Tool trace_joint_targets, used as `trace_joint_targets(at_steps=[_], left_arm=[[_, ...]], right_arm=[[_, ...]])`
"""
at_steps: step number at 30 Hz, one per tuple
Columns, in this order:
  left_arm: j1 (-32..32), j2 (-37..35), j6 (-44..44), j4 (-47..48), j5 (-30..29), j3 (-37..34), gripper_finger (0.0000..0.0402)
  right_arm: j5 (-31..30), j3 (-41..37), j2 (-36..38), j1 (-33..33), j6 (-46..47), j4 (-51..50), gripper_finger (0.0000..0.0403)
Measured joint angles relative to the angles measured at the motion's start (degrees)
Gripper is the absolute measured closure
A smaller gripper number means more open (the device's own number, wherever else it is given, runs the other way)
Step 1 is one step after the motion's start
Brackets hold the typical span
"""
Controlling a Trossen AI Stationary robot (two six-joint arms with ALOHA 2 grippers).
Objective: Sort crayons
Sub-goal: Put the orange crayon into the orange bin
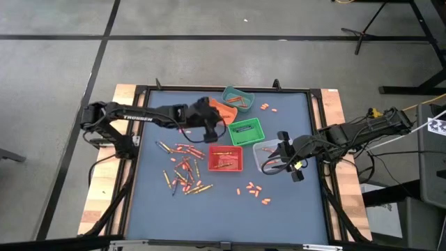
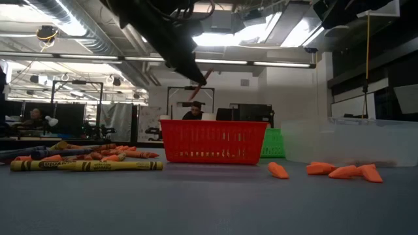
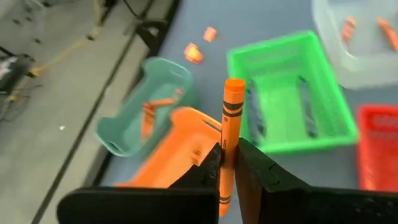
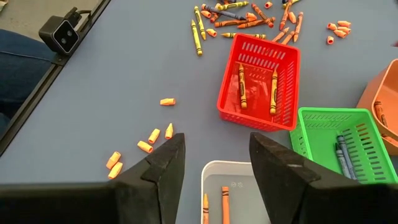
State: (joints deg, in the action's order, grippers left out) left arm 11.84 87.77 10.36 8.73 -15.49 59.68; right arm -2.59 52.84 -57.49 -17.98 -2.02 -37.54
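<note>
Left wrist view shows the left gripper [image 3: 227,171] pinching one orange crayon [image 3: 231,124] that stands straight up above the orange bin [image 3: 180,140], with the green bin [image 3: 286,102] and teal bin [image 3: 146,102] farther off. "TROSSEN" is written on the left arm. The right gripper [image 4: 214,158] hangs open over the clear bin [image 4: 233,186]. Loose crayons [image 1: 182,167] lie on the table [image 1: 293,209] beside the red basket [image 1: 226,159]

Left tool [image 3: 229,167] pinched shut, raised; right tool [image 4: 214,163] gaping, also raised.
</note>
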Motion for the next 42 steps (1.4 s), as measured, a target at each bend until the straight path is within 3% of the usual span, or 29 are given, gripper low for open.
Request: trace_joint_targets(at_steps=[12,18,34,42], left_arm=[[7.99,0.00,0.37,-3.21,0.05,-0.02,0.0390],[10.37,0.00,-5.85,-3.20,0.17,-0.02,0.0390],[11.88,0.00,-7.16,-3.21,0.14,-0.02,0.0390],[11.88,0.00,-7.23,-3.21,0.14,-0.02,0.0348]], right_arm=[[-0.02,0.00,0.00,0.00,0.00,0.04,0.0223],[-0.02,0.00,0.00,0.00,0.00,0.04,0.0223],[-0.02,0.00,0.00,-0.02,-0.02,0.04,0.0223],[-0.02,0.00,0.00,-0.01,-0.02,0.04,0.0223]])
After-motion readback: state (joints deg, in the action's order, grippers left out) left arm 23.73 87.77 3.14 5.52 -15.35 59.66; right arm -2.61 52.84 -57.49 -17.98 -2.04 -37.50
